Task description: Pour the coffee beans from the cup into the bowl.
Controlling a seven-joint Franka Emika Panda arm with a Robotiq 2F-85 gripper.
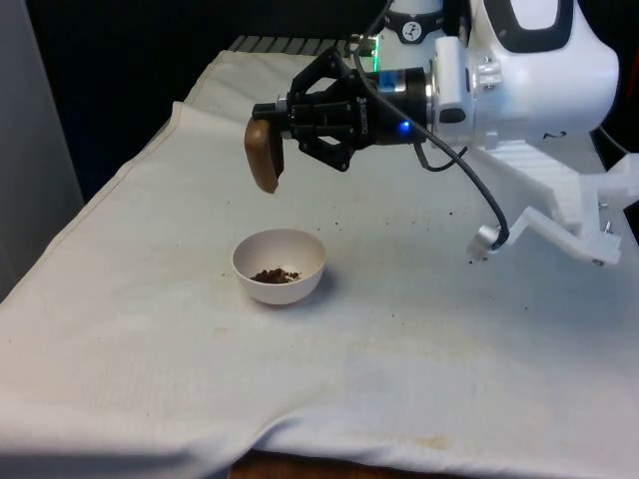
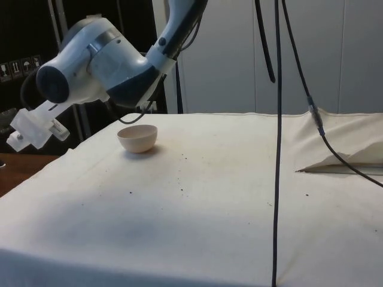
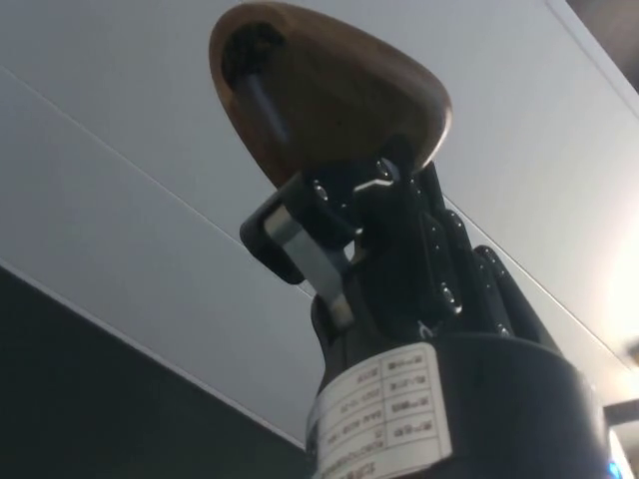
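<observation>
White-clothed tabletop (image 1: 419, 329), scattered dark specks. Bowl (image 1: 280, 265) near centre, a small pile of dark brown coffee beans (image 1: 275, 274) inside. Hand (image 1: 283, 128) pinching brown cup (image 1: 264, 155), tipped sideways, in air at bowl's 12 o'clock, front view.

You have open cloth (image 1: 419, 329) all around the bowl (image 1: 279, 265); above it hangs the gripper (image 1: 268, 140) clamping the cup (image 1: 264, 153).
</observation>
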